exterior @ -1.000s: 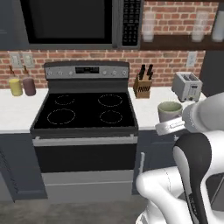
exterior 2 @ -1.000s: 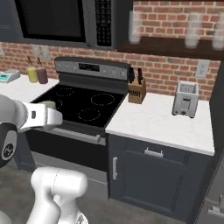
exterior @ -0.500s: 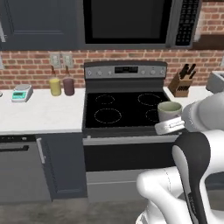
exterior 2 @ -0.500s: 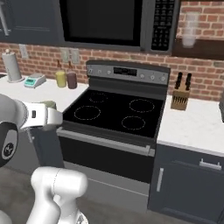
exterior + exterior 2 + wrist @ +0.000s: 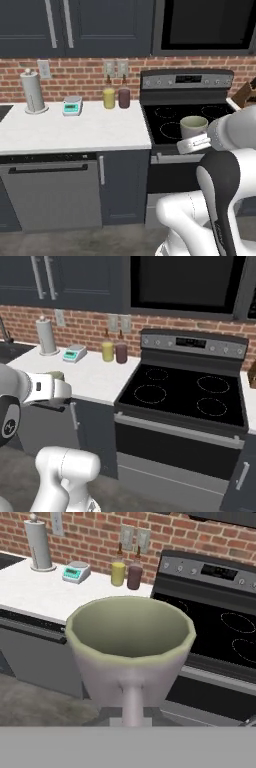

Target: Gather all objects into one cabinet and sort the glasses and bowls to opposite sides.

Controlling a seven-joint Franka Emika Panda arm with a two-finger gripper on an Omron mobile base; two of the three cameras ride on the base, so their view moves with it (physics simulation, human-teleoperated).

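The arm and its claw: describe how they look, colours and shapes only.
The arm is made of glossy white rounded shells, bulbous at the joints, with dark charcoal bands and caps between segments. In the right base view a dark round joint cap bears a small pale logo mark. The wrist block by the claw is a pale boxy piece with small dark dots. No loose cables show.

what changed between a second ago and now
The base drove left along the counter, so the whole view shifted: the toaster and knife block slid out to the right, while the paper towel roll, scale and dishwasher came in. Nothing was grasped or released. The hand stays shut on the mug, carried upright.
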